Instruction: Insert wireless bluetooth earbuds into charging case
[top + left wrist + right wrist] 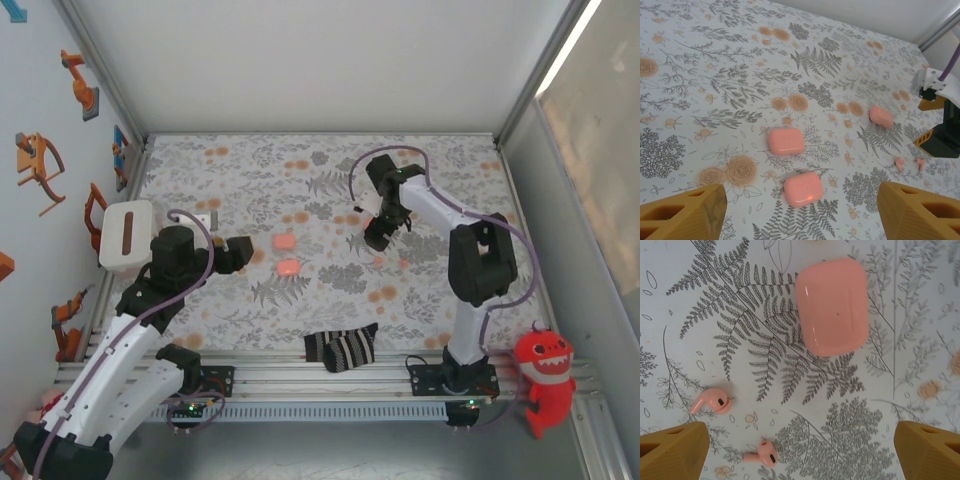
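Right pincer [800, 452] open wide, with nothing between its 2 orange fingertips [673, 452]. Hanging over the flowery cloth [685, 315], pointing down. Right under it, 2 tiny pink earbuds [712, 401], lying loose on the cloth, near each other but not touching, with the nearer earbud [765, 455] closest to the gap between the tips. A bit further out, 1 pink case [832, 305], lid shut as far as can be told, apart from both earbuds. Left pincer [800, 215] open wide too, holding nothing, well up over the cloth on the left side. In front of it, 2 more of the same kind: a near case [803, 189] and, just behind, a far case [786, 141], both looking shut, well apart from the earbuds. Step in hand, at a guess: getting ready to pick up the pink case near the earbuds. None in a case yet, so hardly any of the job done. Next move, most likely: lower the right pincer over that case, line up the tips on both sides of it, then squeeze gently. Small and smooth, so easy to flick away or drop. Also needed: a case with its lid open, and no open lid in sight.
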